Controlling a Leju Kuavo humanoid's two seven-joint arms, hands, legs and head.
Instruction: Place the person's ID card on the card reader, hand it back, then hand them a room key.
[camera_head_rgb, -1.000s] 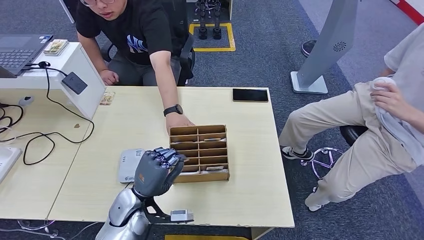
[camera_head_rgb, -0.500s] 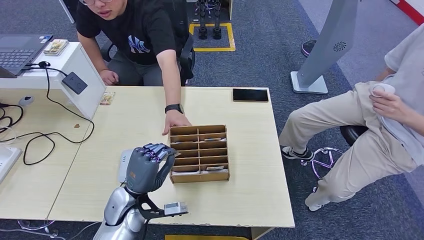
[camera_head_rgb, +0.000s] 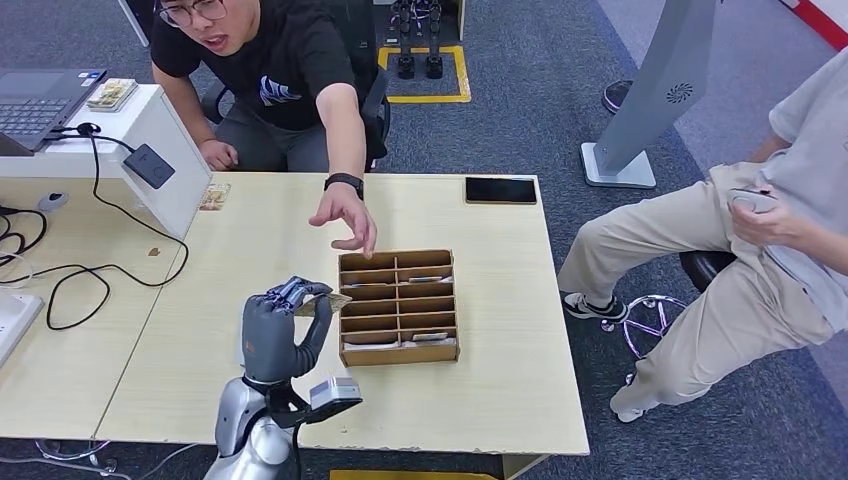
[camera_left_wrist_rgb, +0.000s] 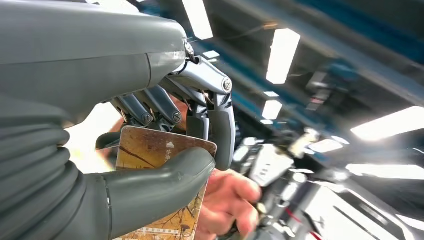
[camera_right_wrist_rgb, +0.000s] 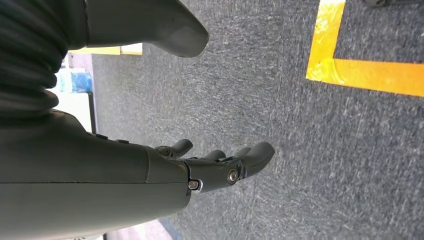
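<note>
My left hand (camera_head_rgb: 280, 335) is raised over the table, just left of the wooden card box (camera_head_rgb: 400, 305). It pinches a brown patterned card (camera_head_rgb: 328, 299) between thumb and fingers. The left wrist view shows the same card (camera_left_wrist_rgb: 160, 155) under the thumb, with the person's hand (camera_left_wrist_rgb: 227, 197) blurred behind it. The person in black, seated across the table, holds a hand (camera_head_rgb: 345, 215) out above the table past the box's far edge, fingers pointing down. The card reader is hidden behind my left hand. My right hand (camera_right_wrist_rgb: 220, 162) hangs over grey carpet with its fingers apart and holds nothing.
A black phone (camera_head_rgb: 500, 190) lies at the table's far right corner. A small card-like item (camera_head_rgb: 213, 197) lies by the white stand (camera_head_rgb: 150, 125) with a laptop (camera_head_rgb: 40, 100) and cables. A second person (camera_head_rgb: 760, 240) sits at the right.
My left hand has risen and drawn back left from the box, turning the card upward. The person's hand has lifted off the box's far edge and now hovers higher.
</note>
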